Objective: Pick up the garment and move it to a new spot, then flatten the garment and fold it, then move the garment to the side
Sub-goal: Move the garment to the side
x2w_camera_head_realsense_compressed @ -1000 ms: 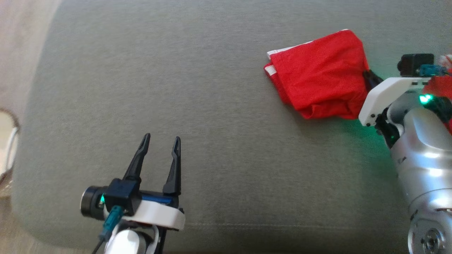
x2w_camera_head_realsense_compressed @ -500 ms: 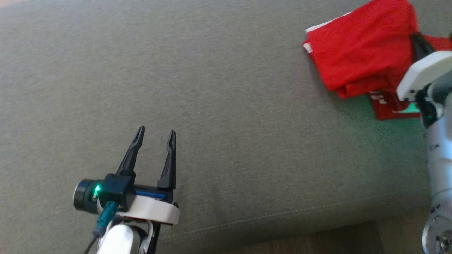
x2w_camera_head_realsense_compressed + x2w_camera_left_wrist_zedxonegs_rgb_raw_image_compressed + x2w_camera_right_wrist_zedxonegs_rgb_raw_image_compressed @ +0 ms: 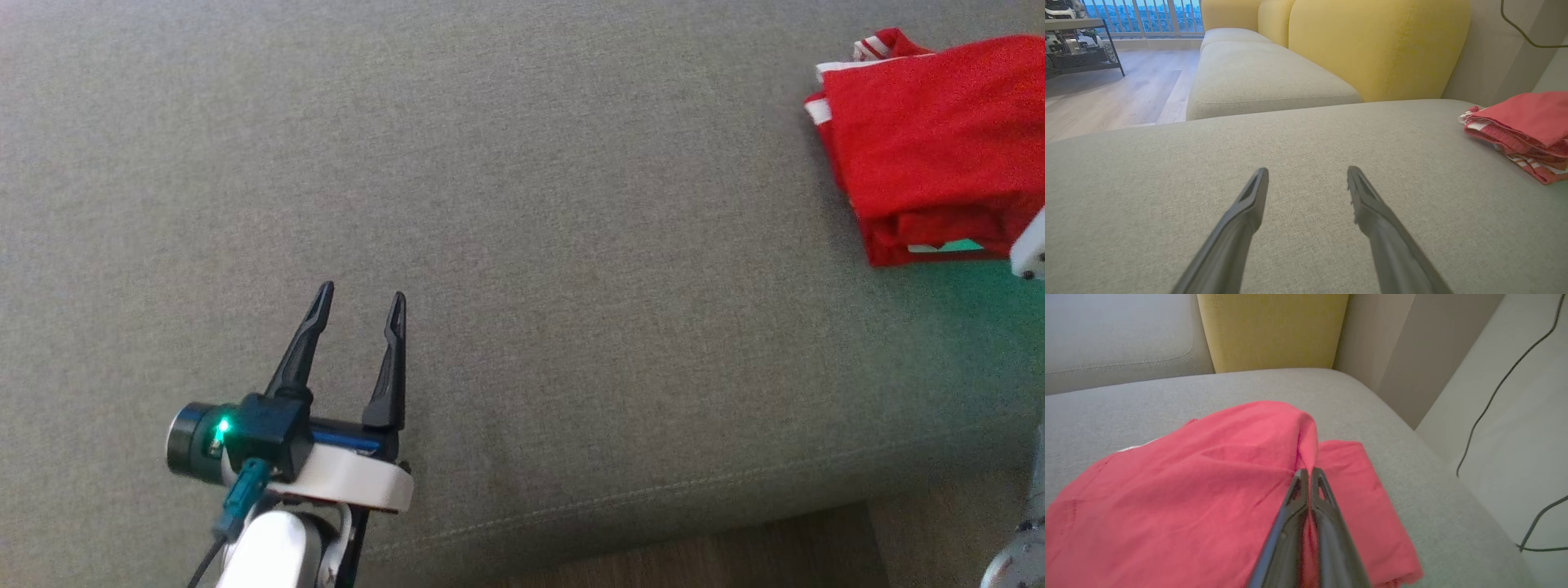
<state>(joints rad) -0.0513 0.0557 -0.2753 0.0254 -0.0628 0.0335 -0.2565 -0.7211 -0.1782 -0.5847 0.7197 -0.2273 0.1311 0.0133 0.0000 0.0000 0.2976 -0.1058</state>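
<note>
The right claw (image 3: 1309, 471) is clenched on a raised ridge of the red garment (image 3: 1188, 490). The garment lies folded on another folded red garment on the grey sofa cushion (image 3: 571, 245), the lower one showing to the right of that claw's fingers. The left claw (image 3: 362, 291) hangs released over bare cushion, with the garment well off to its right. Beyond the right claw's tips rises a yellow backrest (image 3: 1269, 330).

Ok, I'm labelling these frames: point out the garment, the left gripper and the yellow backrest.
garment (image 3: 931, 139), head view, middle of its top red layer.
left gripper (image 3: 362, 291), head view, midway between its open fingertips.
yellow backrest (image 3: 1372, 45), left wrist view, middle of its front face.
</note>
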